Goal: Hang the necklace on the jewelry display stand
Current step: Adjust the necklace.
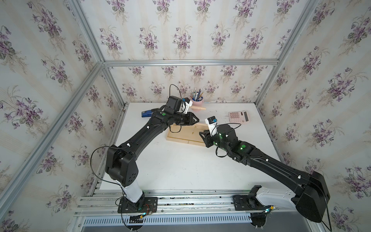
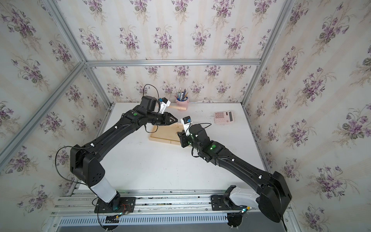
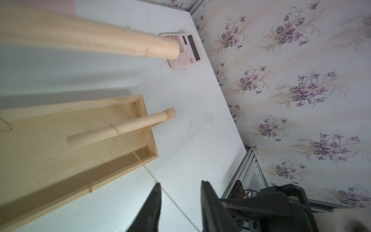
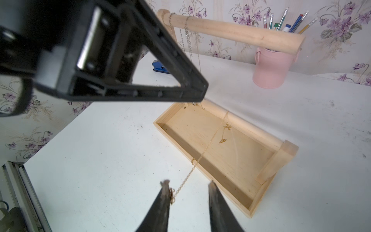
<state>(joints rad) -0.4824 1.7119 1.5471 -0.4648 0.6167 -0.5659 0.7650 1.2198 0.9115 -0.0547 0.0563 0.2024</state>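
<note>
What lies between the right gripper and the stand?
Only the necklace, strung from one of the right gripper's fingers to the jewelry display stand, above bare table; the right wrist view shows it.

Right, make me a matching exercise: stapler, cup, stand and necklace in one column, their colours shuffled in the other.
Things:
1. stapler
2. cup
3. stand
4. necklace

Colours:
A. gold
B. pink
C. blue
D. pale wood

Pairs: 1-C, 2-B, 3-D, 4-A
</note>
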